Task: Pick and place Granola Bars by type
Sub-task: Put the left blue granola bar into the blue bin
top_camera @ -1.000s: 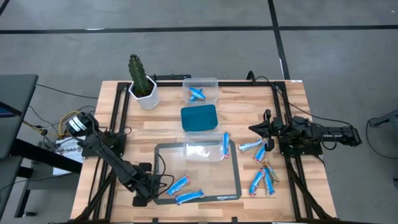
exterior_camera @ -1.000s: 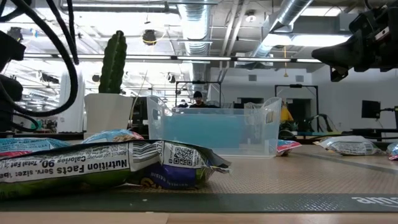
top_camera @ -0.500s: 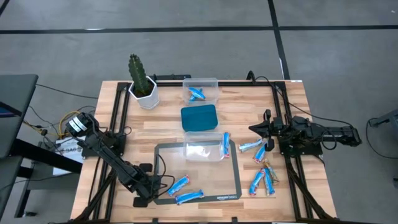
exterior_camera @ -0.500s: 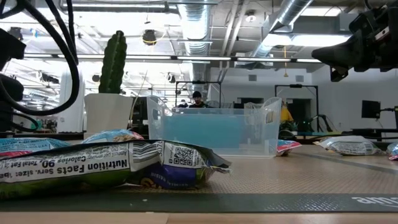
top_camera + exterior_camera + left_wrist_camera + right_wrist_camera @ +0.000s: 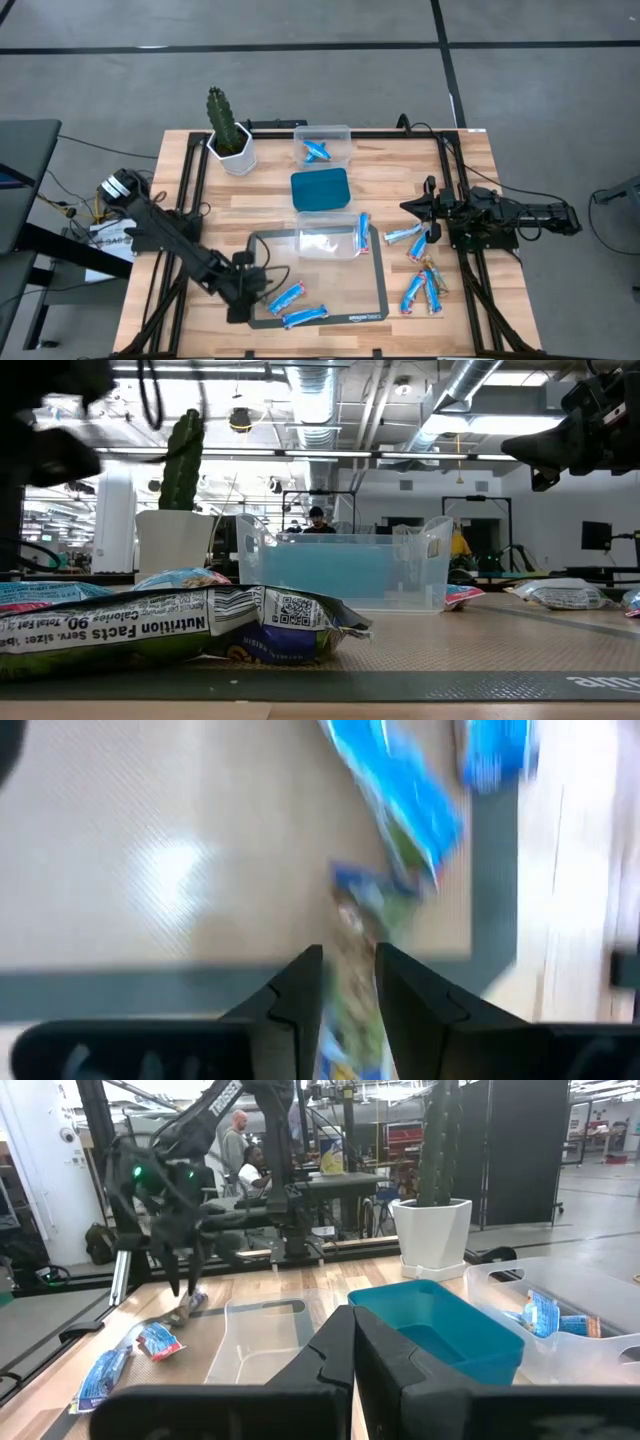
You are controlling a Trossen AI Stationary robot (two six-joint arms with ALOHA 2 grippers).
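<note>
Left gripper [image 5: 262, 289] is seen low over the grey mat [image 5: 380, 290], its fingers [image 5: 300, 985] part open above a blue granola bar [image 5: 287, 296]; a second blue bar [image 5: 304, 317] lies just beside it. More bars [image 5: 420, 285] are scattered near the right gripper [image 5: 412, 208], whose fingers are pressed together, near a clear container [image 5: 327, 241].

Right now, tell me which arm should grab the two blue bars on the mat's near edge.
Left. Its tool is already beside those bars, not yet around one. The right tool waits across the table.
</note>
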